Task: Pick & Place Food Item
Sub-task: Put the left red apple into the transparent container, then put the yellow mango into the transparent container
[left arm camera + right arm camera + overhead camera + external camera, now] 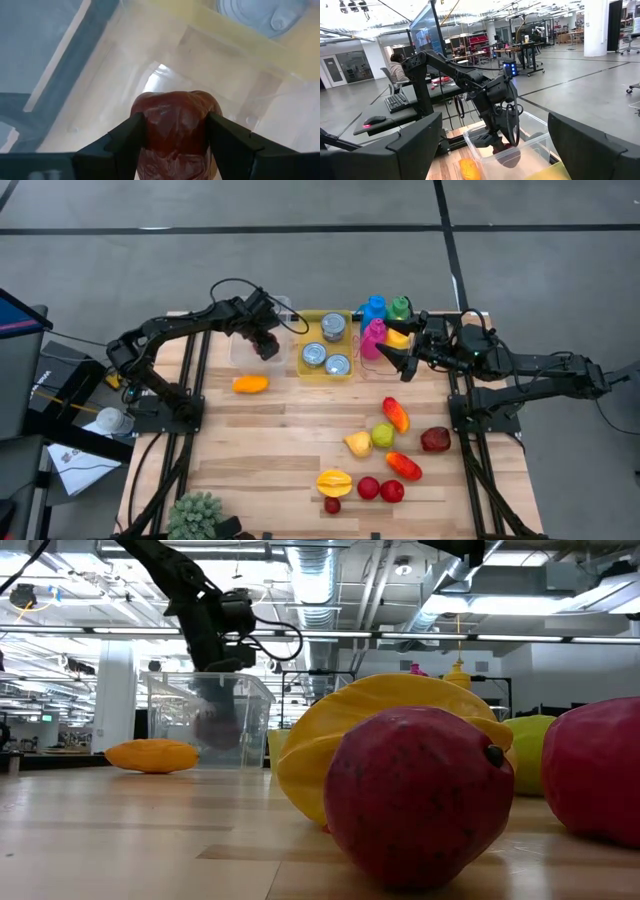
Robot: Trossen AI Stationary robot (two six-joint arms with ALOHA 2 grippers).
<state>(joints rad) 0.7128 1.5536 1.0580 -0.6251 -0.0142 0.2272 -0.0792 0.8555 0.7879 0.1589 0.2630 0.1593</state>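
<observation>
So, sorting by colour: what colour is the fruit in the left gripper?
Dark red fruit, seen best in the left wrist view.

Wooden table (270,450) with fruits (385,450), clear bin (245,345), yellow tray (310,370).

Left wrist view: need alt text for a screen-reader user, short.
The left gripper holds a dark red fruit between its two dark fingers, inside a clear plastic bin. Beyond the bin's wall, a yellow tray with a silver can shows at the frame's edge.
</observation>
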